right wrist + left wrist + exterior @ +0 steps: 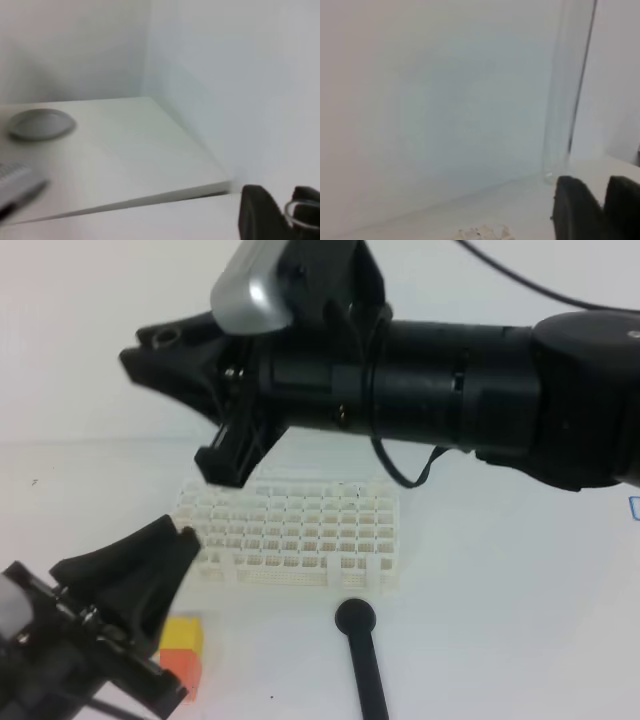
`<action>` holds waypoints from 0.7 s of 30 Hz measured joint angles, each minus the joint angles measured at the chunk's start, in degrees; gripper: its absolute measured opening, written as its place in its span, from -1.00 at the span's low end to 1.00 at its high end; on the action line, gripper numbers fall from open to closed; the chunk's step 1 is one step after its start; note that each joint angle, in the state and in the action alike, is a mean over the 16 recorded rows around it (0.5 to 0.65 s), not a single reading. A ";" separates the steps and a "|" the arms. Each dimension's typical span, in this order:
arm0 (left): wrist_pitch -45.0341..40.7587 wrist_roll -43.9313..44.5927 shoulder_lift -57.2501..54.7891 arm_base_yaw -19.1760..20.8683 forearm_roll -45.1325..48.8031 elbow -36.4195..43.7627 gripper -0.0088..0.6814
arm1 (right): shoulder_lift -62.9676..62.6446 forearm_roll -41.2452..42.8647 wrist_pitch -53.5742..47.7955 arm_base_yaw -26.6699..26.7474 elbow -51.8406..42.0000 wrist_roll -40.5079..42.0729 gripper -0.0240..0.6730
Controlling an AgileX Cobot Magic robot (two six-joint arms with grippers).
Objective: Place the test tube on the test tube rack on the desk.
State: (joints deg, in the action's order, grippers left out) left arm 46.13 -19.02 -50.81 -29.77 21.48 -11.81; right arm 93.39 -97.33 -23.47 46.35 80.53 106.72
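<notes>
Two grippers: right gripper [282, 202] seemed clenched on test tube [567, 90] rim, axis upright, over test tube rack [300, 540] back-left; left gripper [599, 192] released, just below

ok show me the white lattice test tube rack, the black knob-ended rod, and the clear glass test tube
white lattice test tube rack [300, 525]: high view, top grid.
black knob-ended rod [355, 618]: high view, knob.
clear glass test tube [565, 100]: left wrist view, wall.
</notes>
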 joint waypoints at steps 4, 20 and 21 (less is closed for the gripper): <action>-10.12 1.15 7.20 0.00 -1.24 0.07 -0.69 | -1.22 -0.26 3.80 0.02 0.09 1.05 -0.59; -43.56 2.21 36.50 0.00 -5.64 1.30 -0.97 | -3.91 -0.76 7.88 0.04 0.25 1.68 -0.59; -44.37 1.96 37.47 0.00 -5.65 1.32 -0.97 | -3.91 -0.76 7.88 0.04 0.25 1.68 -0.59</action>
State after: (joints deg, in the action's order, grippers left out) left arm 1.76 -17.06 -13.34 -29.77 15.84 -10.49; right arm 89.47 -98.09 -15.58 46.39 80.78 108.39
